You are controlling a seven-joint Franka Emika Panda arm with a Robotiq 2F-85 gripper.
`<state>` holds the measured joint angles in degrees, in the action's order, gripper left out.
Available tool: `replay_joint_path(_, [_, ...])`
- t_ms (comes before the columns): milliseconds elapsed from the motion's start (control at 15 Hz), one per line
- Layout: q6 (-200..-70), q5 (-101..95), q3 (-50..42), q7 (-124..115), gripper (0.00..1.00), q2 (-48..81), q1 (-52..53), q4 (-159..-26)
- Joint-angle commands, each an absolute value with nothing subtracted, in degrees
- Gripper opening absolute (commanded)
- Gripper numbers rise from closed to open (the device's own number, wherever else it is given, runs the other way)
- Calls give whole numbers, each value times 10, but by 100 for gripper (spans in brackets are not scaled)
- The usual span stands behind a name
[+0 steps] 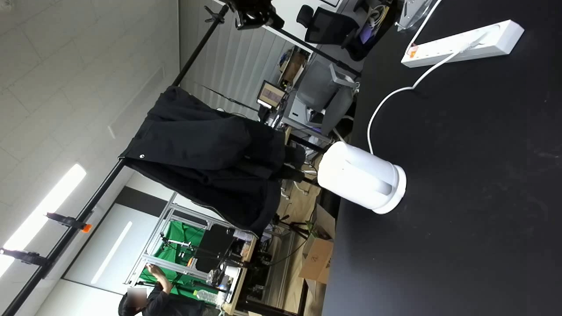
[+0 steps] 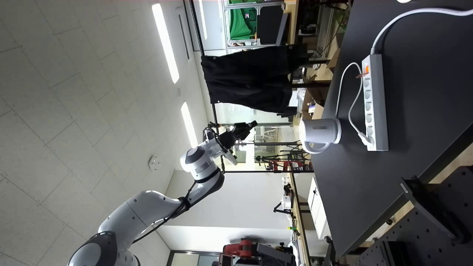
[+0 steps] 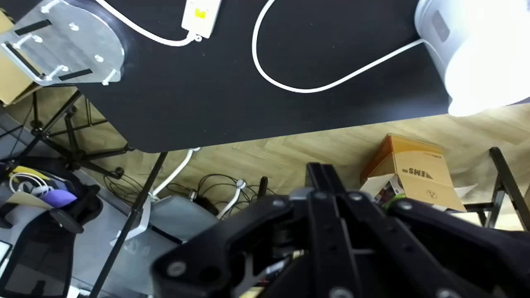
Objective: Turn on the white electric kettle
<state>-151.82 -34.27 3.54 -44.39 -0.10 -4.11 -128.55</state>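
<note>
The white electric kettle (image 1: pixel 358 177) stands upright on the black table, close to an edge; both exterior views are turned sideways. In an exterior view the kettle (image 2: pixel 325 127) shows its loop handle and a grey window on its side. The kettle (image 3: pixel 468 49) is cut off at the upper right of the wrist view. Its thin white cord runs to the power strip (image 2: pixel 376 103). My gripper (image 2: pixel 254 124) is raised in the air above table height, apart from the kettle. In the wrist view my gripper (image 3: pixel 324 166) has its fingertips together with nothing between them. The kettle's power switch is not discernible.
The power strip with an orange switch also shows in an exterior view (image 1: pixel 465 46) and the wrist view (image 3: pixel 201 16). A clear plate with screws (image 3: pixel 78 54) lies at a table corner. A cardboard box (image 3: pixel 426 174) is on the floor. A black coat (image 1: pixel 219 136) hangs beyond the table.
</note>
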Motion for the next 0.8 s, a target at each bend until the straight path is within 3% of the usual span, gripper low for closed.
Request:
replay_joint_path(0, [-1527,-432,54,-574,0,59,-15,-1235])
replay_joint_path(733, [-1528,-439,73,-591,0,172,53,-1182])
